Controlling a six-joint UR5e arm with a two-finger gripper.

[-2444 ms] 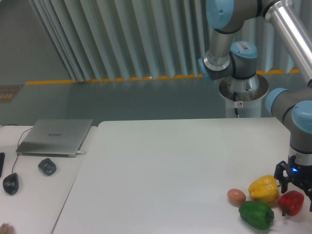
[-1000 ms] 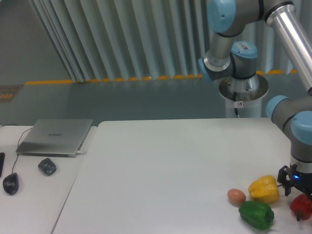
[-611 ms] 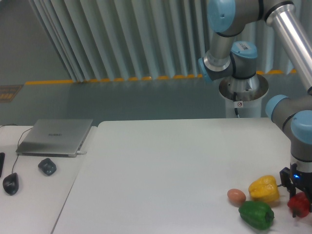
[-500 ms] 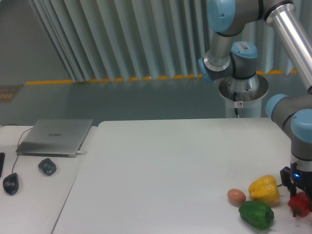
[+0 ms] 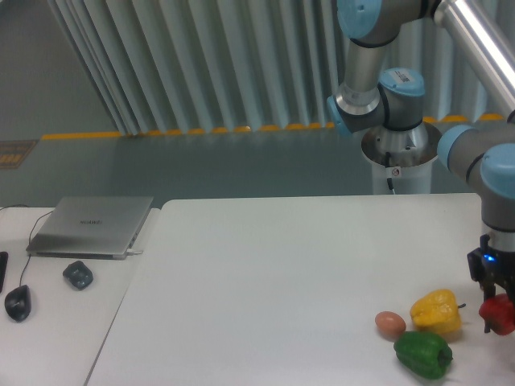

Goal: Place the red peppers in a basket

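Currently positioned at the far right edge of the frame: gripper, fingers clamped on the red pepper. Held clear of the table surface, partly cut off by the right frame border. Blue indicator light visible on the gripper body just above the pepper.

Lower right of the white table: yellow pepper resting just left of the held pepper, apart from it. Green pepper lying below the yellow one, touching or nearly touching it. Brown egg just left of the yellow pepper, above and left of the green one.

Left of frame, on the adjoining grey surface: closed silver laptop, dark mouse below it, second dark mouse at lower left, cable attached.

Upper right: arm links and base column, against a ribbed wall.
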